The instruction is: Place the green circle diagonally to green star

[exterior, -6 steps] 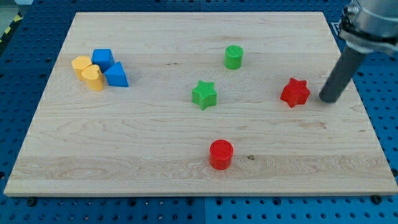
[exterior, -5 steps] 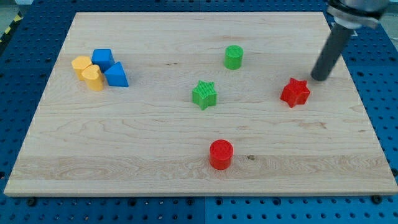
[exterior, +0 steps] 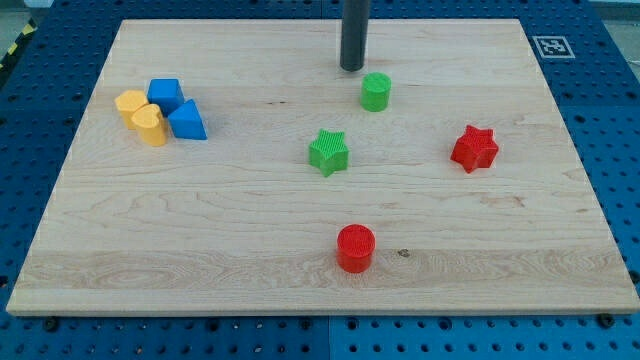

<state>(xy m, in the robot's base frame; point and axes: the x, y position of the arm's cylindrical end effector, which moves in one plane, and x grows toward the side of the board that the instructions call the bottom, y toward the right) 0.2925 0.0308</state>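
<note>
Fingers: none on this arm, so nothing opens, shuts or holds; my tip [exterior: 352, 67] is a bare rod end resting on the desk [exterior: 250, 250].
Tip to green circle: my tip sits just beside the green circle [exterior: 375, 91], toward the view's top and slightly left of it, apart by a thin gap as far as I can tell.
Green circle's axis: a round upright cylinder, so it points no way and has no long axis along the desk.
Green circle to green star: it lies near the green star [exterior: 328, 152], toward the view's top and right, already roughly diagonal.
Judgement: a push from here would drive it toward the view's bottom right.
Further from green circle: red star [exterior: 474, 148] to the view's right and lower; red circle [exterior: 355, 248] well below.
</note>
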